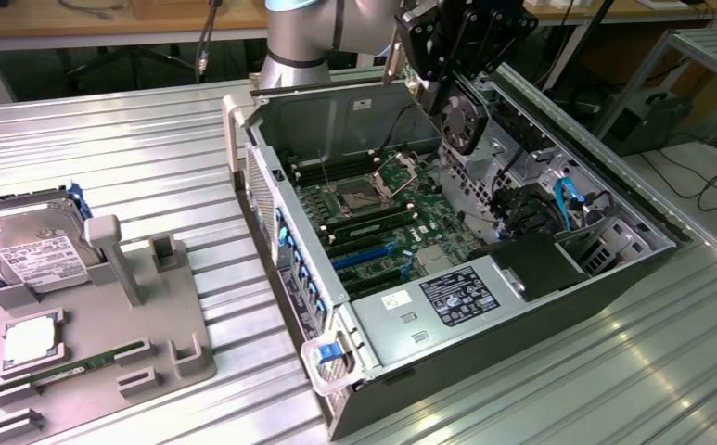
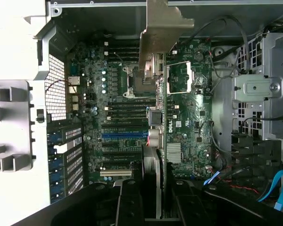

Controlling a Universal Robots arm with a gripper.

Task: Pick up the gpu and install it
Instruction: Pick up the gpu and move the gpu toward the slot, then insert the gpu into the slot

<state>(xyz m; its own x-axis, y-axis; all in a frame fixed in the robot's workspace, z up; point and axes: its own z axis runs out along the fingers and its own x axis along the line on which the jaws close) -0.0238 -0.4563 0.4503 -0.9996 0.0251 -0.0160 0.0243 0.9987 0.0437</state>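
My gripper (image 1: 460, 51) hangs over the back of the open computer case (image 1: 333, 111), shut on the gpu (image 1: 462, 120). The card hangs edge-down with its dark fan face toward the exterior camera and its silver bracket up beside the arm. In the wrist view the gpu (image 2: 153, 117) runs edge-on between the black fingers (image 2: 128, 202) of the gripper (image 2: 153, 190), its silver bracket (image 2: 162, 33) at the far end. It is held above the motherboard (image 2: 113, 108), clear of the blue expansion slot (image 2: 125, 134).
On the exterior view's left a grey fixture tray (image 1: 172, 324) holds a silver hard drive (image 1: 36, 246) and a narrow green memory stick (image 1: 73, 366). The case stands on a ribbed metal table (image 1: 123, 158), with drive cages and blue cables (image 1: 566, 199) along its right side.
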